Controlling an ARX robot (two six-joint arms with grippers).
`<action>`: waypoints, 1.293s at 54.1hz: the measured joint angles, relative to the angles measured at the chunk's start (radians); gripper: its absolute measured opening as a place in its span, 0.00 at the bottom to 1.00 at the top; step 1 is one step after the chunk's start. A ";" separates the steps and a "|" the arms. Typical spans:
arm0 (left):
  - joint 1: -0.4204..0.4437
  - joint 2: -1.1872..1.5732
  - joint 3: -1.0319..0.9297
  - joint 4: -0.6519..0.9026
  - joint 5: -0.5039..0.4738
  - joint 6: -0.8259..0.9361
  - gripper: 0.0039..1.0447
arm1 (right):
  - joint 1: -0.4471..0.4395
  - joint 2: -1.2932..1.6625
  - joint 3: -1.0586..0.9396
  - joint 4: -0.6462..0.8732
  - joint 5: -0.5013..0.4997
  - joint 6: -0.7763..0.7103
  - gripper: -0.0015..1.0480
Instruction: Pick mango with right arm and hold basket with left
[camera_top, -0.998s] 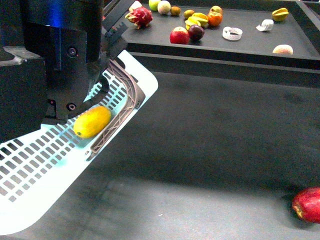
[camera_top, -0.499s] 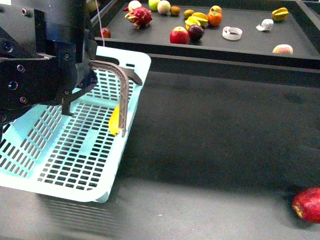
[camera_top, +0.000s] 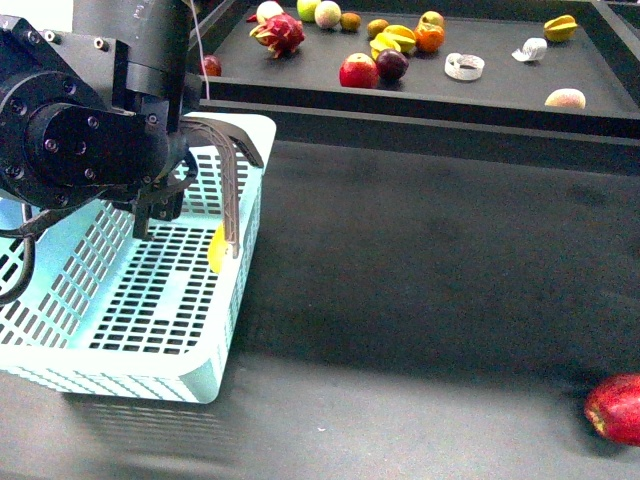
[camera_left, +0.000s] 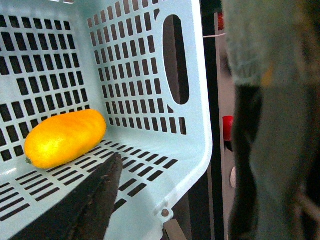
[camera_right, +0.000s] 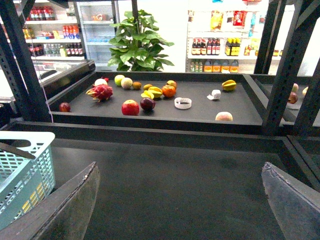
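Levelling of the basket (camera_top: 150, 300) is being completed: a second ago it was being held steeply tipped, with the mango (camera_top: 216, 250) lying exposed against the slotted wall just below the left claw (camera_top: 150, 205); half a second ago it was already being swung down, and now its floor is being carried close to flat, just above the dark surface (camera_top: 420, 300), though whether it is touching cannot be told. The mango is being kept inside, seen in the front view only as a yellow sliver behind the grey-brown handle (camera_top: 230, 190), just beside the left claw on its far-from-the-arm side; in the left wrist view it is being shown whole, resting on the basket floor against the slotted wall, a little beyond the tip of the one dark finger (camera_left: 95, 200) that is visible. That claw is being held at the basket's rim by the handle, but how far it is parted, and what exactly it is clamping, cannot be told from these views. The right claw (camera_right: 180, 200) is being shown spread wide with nothing between its fingers, hanging above bare surface with the basket off to one side of it and the fruit tray (camera_right: 165, 105) well beyond it. Judged from this, the fruit is already being carried in the basket, so the picking part looks done and the left arm's steadying of the basket is what the task is now resting on. A red apple (camera_top: 615, 408) is lying well apart from both claws.
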 joint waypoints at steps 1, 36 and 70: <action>0.001 -0.001 -0.003 0.000 -0.002 0.001 0.70 | 0.000 0.000 0.000 0.000 0.000 0.000 0.92; -0.116 -0.618 -0.587 0.037 -0.212 0.160 0.92 | 0.000 0.000 0.000 0.000 0.000 0.000 0.92; -0.398 -1.093 -0.797 -0.408 -0.520 -0.013 0.92 | 0.000 0.000 0.000 0.000 0.000 0.000 0.92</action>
